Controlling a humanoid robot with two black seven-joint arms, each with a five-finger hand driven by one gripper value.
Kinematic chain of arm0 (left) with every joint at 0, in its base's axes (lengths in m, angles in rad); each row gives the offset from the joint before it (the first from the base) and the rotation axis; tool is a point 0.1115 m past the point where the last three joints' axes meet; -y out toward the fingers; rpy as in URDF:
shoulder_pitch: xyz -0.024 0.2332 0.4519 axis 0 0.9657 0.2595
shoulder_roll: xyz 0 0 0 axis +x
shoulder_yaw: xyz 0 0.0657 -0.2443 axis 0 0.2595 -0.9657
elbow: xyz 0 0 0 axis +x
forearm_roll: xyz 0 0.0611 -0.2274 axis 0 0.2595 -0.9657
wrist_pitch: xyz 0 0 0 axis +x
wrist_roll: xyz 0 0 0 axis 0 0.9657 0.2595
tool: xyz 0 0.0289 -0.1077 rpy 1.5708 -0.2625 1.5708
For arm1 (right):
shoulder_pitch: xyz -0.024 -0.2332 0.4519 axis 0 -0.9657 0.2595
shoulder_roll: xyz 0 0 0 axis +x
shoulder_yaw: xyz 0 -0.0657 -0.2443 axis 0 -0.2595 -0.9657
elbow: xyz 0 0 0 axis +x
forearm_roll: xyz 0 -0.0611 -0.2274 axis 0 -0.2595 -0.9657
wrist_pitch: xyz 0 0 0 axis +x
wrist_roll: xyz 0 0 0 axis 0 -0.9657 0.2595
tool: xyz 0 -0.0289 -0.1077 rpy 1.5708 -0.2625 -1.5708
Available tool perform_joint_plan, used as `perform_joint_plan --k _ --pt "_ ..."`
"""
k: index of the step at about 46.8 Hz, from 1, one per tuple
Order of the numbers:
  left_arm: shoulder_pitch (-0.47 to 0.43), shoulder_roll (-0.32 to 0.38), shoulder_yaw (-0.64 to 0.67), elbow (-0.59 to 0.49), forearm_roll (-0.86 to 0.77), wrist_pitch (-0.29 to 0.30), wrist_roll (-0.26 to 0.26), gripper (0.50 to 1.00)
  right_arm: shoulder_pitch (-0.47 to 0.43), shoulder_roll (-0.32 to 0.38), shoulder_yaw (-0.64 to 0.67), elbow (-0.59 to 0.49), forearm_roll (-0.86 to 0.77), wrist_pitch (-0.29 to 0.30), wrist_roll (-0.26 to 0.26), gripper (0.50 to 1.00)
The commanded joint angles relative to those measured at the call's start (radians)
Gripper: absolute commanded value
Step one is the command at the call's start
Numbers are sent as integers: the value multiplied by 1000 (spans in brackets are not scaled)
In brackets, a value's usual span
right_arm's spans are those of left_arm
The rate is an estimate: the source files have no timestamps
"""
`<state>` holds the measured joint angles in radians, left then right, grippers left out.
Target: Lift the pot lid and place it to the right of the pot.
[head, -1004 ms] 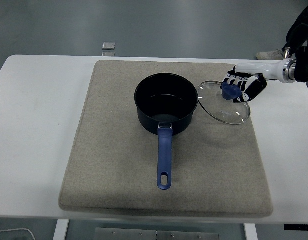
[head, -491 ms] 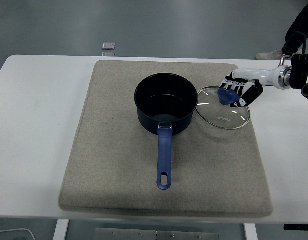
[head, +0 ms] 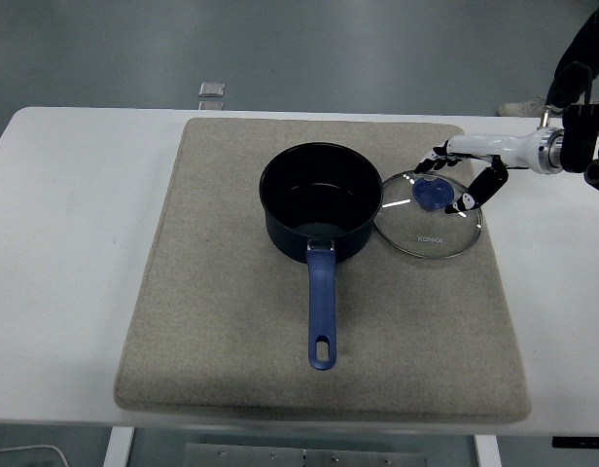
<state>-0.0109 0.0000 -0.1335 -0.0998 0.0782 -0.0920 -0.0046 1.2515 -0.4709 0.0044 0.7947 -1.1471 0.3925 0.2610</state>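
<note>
Now lid [head: 428, 215] flat on mat [head: 222, 321] beside pot [head: 321, 200]; right hand [head: 463, 176] open.

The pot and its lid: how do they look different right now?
The pot is dark, deep and open, while the lid is flat, see-through glass with a metal rim. The pot has a long blue handle pointing toward the near edge; the lid has a round blue knob. Both rest side by side on the grey mat.
</note>
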Motion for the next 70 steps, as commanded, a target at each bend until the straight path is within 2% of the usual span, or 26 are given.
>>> perform_joint_plan --k 1,10,20,29,40,54,60,66,70 --pt "0 0 0 -1 0 0 0 1000 2 -2 2 1 1 14 0 893" --pt "0 0 0 0 0 0 0 1000 8 -8 16 3 23 38 1 893" --pt "0 0 0 0 0 0 0 1000 8 -14 141 -2 46 89 3 893" --pt "0 0 0 0 0 0 0 1000 2 -6 203 -8 210 49 1 905" --pt "0 0 0 0 0 0 0 1000 -7 29 224 -84 510 -4 -2 905" --pt "0 0 0 -1 0 0 0 1000 -76 103 341 -163 740 -9 -11 901" --pt "0 0 0 0 0 0 0 1000 -86 121 341 -177 872 -11 -72 901" --pt "0 0 0 0 0 0 0 1000 -104 133 347 -184 1018 -24 -97 901" --pt "0 0 -2 -1 0 0 0 1000 -112 138 348 -186 1141 -49 -158 901"
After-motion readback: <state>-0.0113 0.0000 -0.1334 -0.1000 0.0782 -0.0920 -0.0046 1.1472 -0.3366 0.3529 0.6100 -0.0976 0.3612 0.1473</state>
